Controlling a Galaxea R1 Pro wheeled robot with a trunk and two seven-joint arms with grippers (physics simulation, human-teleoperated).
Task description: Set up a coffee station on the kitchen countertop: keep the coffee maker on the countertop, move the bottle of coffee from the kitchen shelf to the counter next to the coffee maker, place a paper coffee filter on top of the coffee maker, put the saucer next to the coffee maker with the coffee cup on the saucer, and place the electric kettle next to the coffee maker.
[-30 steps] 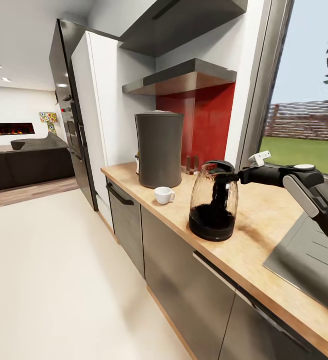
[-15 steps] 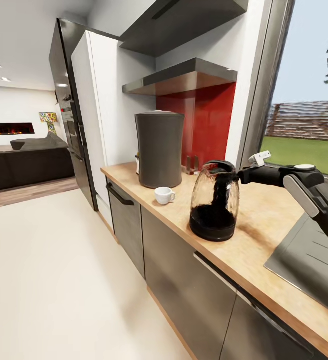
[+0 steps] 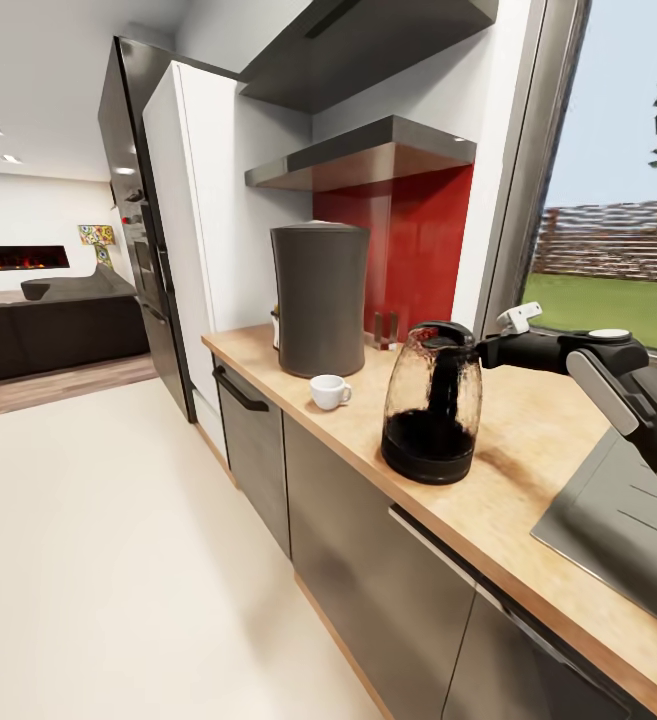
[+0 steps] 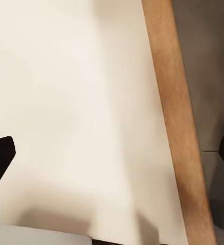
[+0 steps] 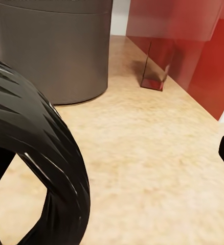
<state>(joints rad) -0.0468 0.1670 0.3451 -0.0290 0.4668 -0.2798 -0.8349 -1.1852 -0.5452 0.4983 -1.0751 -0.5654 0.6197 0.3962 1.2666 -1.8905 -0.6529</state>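
Wooden countertop and what stands on it

The light wood countertop (image 3: 528, 440) runs above grey cabinet fronts. Just in front of the right gripper (image 3: 480, 350) stands the glass electric kettle (image 3: 431, 403); farther beyond it sit the small white coffee cup (image 3: 327, 390) and the tall grey coffee maker (image 3: 319, 297). A grey sink (image 3: 618, 520) is set in behind the gripper.

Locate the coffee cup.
In the head view, the coffee cup sits on the countertop between the coffee maker and the electric kettle.
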